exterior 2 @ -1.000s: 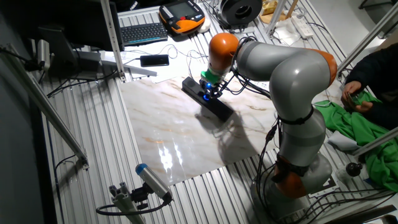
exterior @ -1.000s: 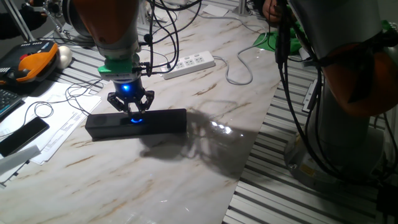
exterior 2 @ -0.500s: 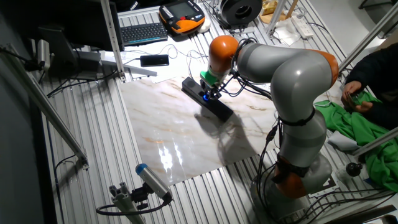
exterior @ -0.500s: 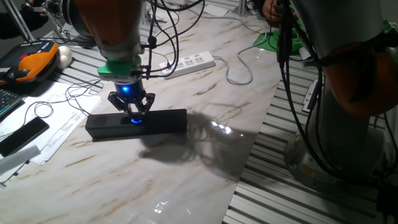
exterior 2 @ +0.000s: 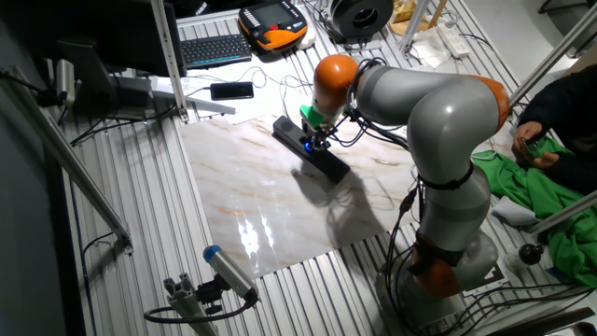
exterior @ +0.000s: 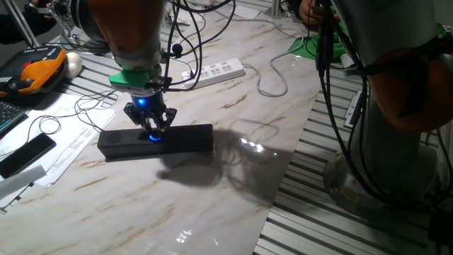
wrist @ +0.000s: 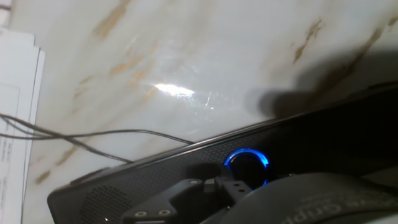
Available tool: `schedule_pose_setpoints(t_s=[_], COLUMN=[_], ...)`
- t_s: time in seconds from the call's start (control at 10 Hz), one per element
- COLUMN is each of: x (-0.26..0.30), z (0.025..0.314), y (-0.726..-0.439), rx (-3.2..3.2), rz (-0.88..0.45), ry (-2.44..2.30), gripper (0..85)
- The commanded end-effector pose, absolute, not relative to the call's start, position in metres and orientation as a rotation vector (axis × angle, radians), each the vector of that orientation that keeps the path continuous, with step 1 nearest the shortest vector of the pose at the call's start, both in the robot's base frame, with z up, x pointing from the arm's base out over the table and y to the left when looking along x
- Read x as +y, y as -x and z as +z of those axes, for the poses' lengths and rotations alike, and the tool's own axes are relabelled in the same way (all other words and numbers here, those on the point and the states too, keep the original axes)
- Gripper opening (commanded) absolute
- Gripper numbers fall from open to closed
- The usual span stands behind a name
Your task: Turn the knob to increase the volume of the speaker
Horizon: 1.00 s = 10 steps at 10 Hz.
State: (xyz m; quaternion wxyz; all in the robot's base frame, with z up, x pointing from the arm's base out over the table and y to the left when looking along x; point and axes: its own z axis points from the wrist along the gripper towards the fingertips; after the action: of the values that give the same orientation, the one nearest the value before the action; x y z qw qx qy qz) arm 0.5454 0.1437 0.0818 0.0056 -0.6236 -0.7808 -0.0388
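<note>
Step in hand: grasp of the knob at mid-length of the speaker, lying on the marble tabletop. Gripper directly over knob, fingers drawn close around it; actual contact cannot be told. Next: fingers open to release the knob. No containers seen.

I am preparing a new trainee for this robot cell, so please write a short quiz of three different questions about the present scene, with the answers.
1. True or false: the long black rectangular speaker lies on the marble tabletop.
2. Which item lies behind the speaker in the fixed view with the arm at upper left? A) white power strip B) red mug C) blue bowl
3. Fill in: the small round knob is ringed by ___ light.

Key: 1 true; 2 A; 3 blue. The gripper hangs at the knob; whether its fingers clamp it cannot be seen.
</note>
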Motion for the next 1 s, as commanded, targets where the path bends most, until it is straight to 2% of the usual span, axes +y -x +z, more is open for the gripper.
schedule_pose_setpoints(t_s=[0.0,0.8,0.9], x=[0.1438,0.1475,0.1477], z=[0.0824,0.0840,0.0840], y=[-0.5456,-0.5444,-0.5444], rx=[-2.432,-2.361,-2.357], rz=[-0.123,-0.126,-0.121], ry=[1.969,2.080,2.083], gripper=[17.0,17.0,34.0])
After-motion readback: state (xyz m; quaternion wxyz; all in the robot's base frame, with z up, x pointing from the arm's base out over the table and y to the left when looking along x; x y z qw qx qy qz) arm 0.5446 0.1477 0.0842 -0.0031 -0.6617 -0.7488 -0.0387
